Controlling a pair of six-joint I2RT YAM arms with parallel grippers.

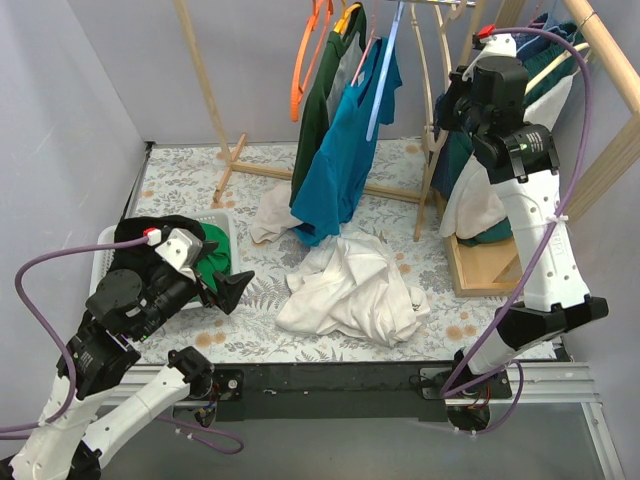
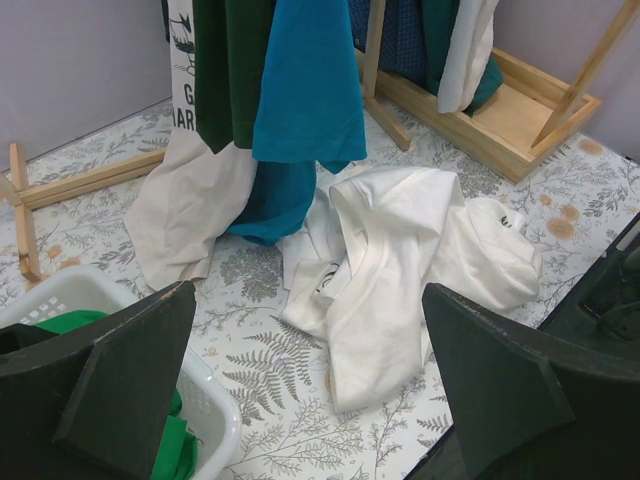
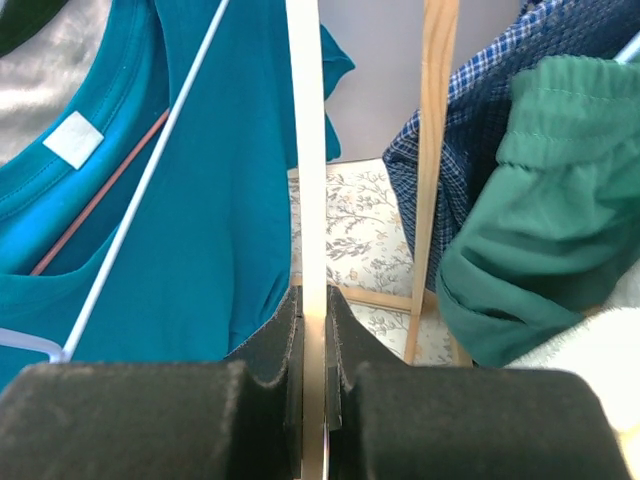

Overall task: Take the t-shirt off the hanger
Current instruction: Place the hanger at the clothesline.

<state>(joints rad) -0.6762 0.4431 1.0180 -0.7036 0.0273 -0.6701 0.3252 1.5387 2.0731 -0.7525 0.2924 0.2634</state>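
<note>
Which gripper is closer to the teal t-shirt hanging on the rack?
Right. The right gripper clamps a thin pale bar beside the teal t-shirt; the left gripper sits open, high above the table by the laundry basket.

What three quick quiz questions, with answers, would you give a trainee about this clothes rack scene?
1. True or false: the left gripper is holding the white shirt.
2. The right gripper is shut on: A) a sleeve, B) a pale bar, C) the basket.
3. Fill in: the hanging shirt on the pink hanger is ___ in colour.
Key: 1 false, it is open and empty; 2 B; 3 teal.
</note>
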